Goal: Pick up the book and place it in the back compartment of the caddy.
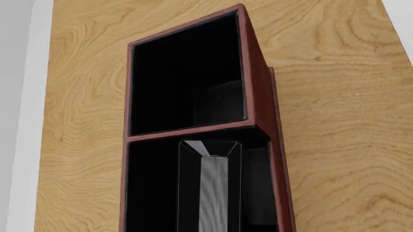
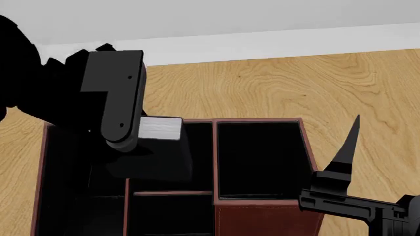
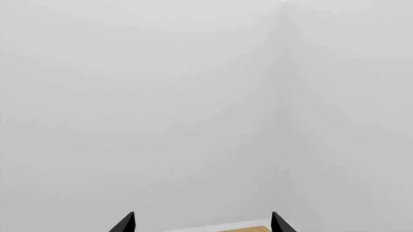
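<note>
One wooden desk (image 2: pixel 276 83) carries one dark red-brown caddy (image 2: pixel 262 216) of three columns near its front edge. The left arm hangs over the middle column, and its gripper (image 1: pixel 210 159) is clamped on the single book (image 2: pixel 159 129), which stands upright in the back compartment (image 1: pixel 152 193). The right gripper (image 3: pixel 202 223) points up at the wall, its two fingers apart and bare.
</note>
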Robot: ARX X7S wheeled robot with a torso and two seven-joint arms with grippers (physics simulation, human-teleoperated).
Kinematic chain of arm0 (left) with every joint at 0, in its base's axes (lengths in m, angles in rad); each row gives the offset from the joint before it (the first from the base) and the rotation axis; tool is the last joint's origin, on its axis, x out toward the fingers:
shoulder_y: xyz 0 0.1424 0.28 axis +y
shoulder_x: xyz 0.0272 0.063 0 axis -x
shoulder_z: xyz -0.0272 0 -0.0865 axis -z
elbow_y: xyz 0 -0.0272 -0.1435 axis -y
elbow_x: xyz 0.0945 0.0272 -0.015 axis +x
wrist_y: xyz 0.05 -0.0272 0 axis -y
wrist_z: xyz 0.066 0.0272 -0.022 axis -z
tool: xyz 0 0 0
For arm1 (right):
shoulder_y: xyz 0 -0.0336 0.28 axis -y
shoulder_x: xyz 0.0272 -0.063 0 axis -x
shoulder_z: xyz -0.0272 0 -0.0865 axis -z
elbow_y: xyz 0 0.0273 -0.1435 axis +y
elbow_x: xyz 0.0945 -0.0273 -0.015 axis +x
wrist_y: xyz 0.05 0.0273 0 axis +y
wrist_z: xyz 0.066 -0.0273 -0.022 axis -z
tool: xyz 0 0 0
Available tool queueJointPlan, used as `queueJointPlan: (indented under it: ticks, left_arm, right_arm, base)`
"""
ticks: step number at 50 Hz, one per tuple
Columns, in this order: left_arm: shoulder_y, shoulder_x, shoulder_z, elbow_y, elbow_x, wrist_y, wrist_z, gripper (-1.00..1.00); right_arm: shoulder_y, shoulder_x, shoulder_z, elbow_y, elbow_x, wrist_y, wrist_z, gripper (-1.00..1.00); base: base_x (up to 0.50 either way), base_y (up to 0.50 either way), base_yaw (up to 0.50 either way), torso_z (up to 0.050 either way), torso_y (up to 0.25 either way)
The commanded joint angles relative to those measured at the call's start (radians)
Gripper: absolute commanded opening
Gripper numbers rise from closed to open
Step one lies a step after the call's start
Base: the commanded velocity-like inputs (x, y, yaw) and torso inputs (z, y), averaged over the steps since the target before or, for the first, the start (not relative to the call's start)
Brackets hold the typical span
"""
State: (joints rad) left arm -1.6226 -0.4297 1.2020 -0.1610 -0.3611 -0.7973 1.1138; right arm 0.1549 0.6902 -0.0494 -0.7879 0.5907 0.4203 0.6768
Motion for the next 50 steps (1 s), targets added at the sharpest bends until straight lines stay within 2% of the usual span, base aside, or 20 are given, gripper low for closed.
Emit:
queueJointPlan:
  ticks: [1, 18, 37, 50]
  left_arm:
    - [0.013, 0.017, -0.013, -0.010, -0.005, -0.014, -0.044, -1.00]
    - [0.022, 0.050, -0.039, -0.052, -0.014, -0.019, -0.082, -1.00]
    - [0.064, 0.016, -0.004, 0.051, -0.026, -0.079, -0.099, -1.00]
    - [0.072, 0.021, -0.017, 0.062, -0.040, -0.087, -0.112, -1.00]
  right_arm:
    - [0.000, 0.000, 0.005, -0.001, 0.011, -0.003, 0.001, 1.00]
    - [-0.002, -0.004, 0.003, 0.017, 0.012, -0.021, -0.012, 1.00]
    - [-0.005, -0.001, 0.010, 0.012, 0.022, -0.028, -0.013, 1.00]
    - [0.002, 0.000, 0.004, 0.010, 0.025, -0.023, -0.011, 1.00]
  base:
    - [0.00, 0.00, 0.00, 0.000, 0.000]
    - [0.00, 0.00, 0.00, 0.000, 0.001]
    - [0.00, 0.00, 0.00, 0.001, 0.001]
    - [0.00, 0.00, 0.00, 0.000, 0.002]
